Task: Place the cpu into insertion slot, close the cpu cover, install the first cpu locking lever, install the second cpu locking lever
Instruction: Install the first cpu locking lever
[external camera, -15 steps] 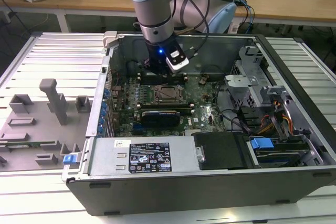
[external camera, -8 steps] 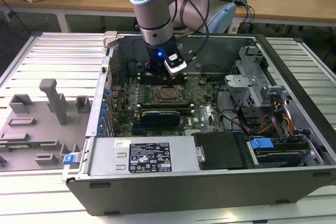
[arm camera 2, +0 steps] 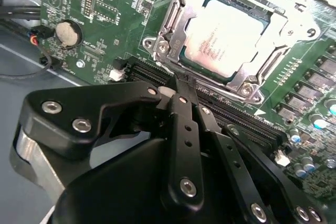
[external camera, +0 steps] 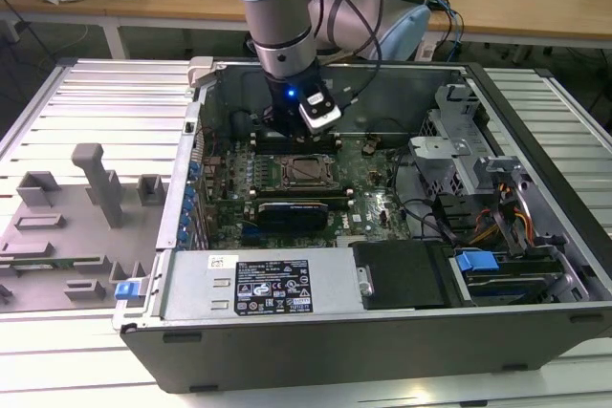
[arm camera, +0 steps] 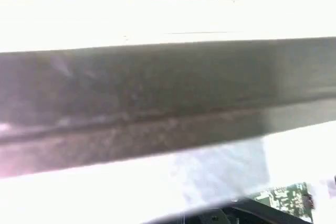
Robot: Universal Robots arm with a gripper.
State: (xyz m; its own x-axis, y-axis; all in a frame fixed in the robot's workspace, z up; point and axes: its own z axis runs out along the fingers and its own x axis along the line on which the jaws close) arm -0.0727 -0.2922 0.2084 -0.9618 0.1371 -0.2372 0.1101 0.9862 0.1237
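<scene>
The cpu (arm camera 2: 231,30), pale and silvery, lies flat in the insertion slot (external camera: 306,171) on the green board. The cpu cover (arm camera 2: 248,81), a silver metal frame, lies closed over it, and the chip shows through its window. My gripper (arm camera 2: 180,81) is shut, with its black fingers (arm camera 2: 184,129) pressed together. The tips sit at the frame's near edge, by a corner of the socket, and nothing shows between them. In the exterior view the gripper (external camera: 292,139) hangs inside the open computer case, just behind the socket.
A long black card (external camera: 292,209) lies in front of the socket. A labelled metal box (external camera: 277,284) fills the case front, with a drive cage (external camera: 459,155) and cables on the exterior view's right. Memory slots (arm camera 2: 247,124) run under the fingers. A grey fixture tray (external camera: 86,188) lies outside the case.
</scene>
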